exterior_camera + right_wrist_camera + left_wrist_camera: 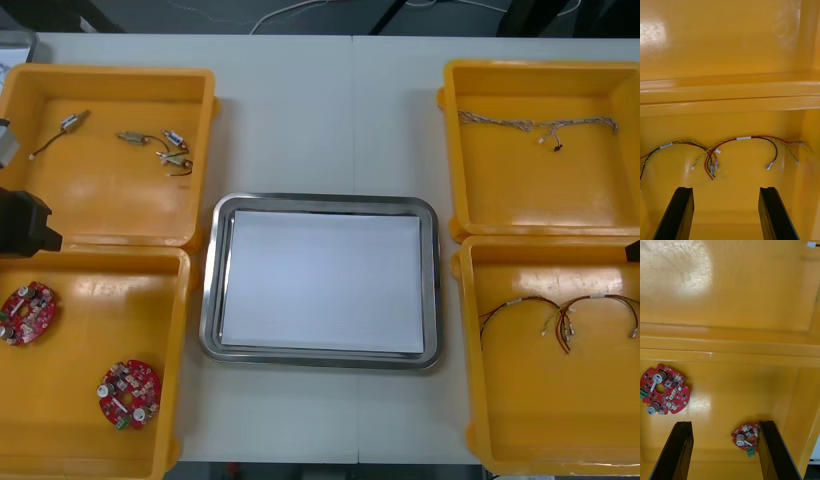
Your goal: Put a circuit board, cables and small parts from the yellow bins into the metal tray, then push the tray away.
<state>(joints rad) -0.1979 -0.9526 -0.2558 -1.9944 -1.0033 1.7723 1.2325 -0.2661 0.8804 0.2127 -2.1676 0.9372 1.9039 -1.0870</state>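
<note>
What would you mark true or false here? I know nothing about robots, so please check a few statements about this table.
1. The metal tray already holds a circuit board. False: its white inside is bare.
2. Two red circuit boards lie in the near left bin. True.
3. The right arm's fingers are shut on a cable. False: they stand open, and the red and yellow cables lie beyond them.
4. The left arm's fingers stand open over the boards' bin. True.
5. The far right bin holds small metal parts. False: it holds a twisted cable; the parts lie in the far left bin.
</note>
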